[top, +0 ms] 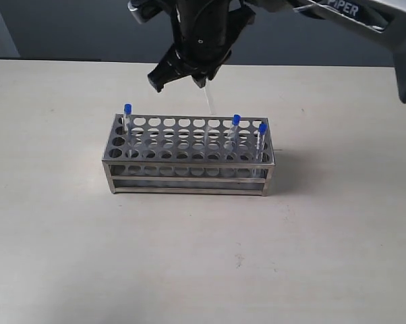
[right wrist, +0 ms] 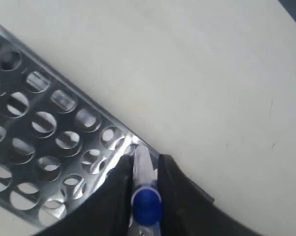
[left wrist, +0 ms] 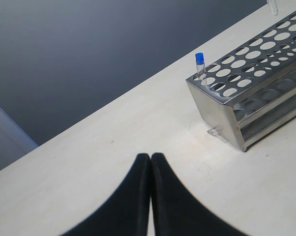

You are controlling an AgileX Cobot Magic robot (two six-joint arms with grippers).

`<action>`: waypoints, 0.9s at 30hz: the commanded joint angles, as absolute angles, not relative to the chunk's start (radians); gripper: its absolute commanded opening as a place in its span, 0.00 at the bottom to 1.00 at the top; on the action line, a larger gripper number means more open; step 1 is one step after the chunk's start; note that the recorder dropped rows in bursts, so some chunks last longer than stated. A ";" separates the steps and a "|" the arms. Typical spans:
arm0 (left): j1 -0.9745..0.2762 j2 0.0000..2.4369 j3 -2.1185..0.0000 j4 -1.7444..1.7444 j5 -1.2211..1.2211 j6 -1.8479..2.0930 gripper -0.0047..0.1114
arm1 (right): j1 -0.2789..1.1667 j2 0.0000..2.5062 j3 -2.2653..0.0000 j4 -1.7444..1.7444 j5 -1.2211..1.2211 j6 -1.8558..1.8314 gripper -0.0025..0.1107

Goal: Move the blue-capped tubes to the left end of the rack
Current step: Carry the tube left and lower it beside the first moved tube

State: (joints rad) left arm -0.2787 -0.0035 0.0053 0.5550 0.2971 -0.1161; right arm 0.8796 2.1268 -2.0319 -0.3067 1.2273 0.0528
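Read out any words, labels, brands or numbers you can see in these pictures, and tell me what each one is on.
"PIPER": in light letters on the right arm, at the top edge of the exterior view, with the letter tops slightly cut off.
No other text: the rack, the blue-capped tubes and the table show no markings in any view.

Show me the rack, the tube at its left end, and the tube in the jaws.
rack (top: 189, 178), exterior view, front wall.
left-end tube (top: 127, 108), exterior view, blue cap.
held tube (right wrist: 147, 200), right wrist view, blue cap between the jaws.
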 commanded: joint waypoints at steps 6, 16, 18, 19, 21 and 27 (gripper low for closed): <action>-0.282 0.000 0.000 0.560 0.290 -0.121 0.05 | 0.976 2.103 -2.040 -0.188 1.009 -0.055 0.02; -0.282 0.000 0.000 0.560 0.290 -0.121 0.05 | 0.980 2.140 -2.040 -0.088 0.893 -0.142 0.02; -0.282 0.000 0.000 0.560 0.290 -0.121 0.05 | 0.980 2.158 -2.040 -0.074 0.892 -0.154 0.02; -0.282 0.000 0.000 0.560 0.290 -0.121 0.05 | 0.980 2.166 -2.040 -0.072 0.894 -0.159 0.02; -0.282 0.000 0.000 0.560 0.290 -0.121 0.05 | 0.980 2.177 -2.040 -0.059 0.900 -0.159 0.02; -0.282 0.000 0.000 0.560 0.290 -0.121 0.05 | 0.980 2.199 -2.040 -0.054 0.908 -0.161 0.02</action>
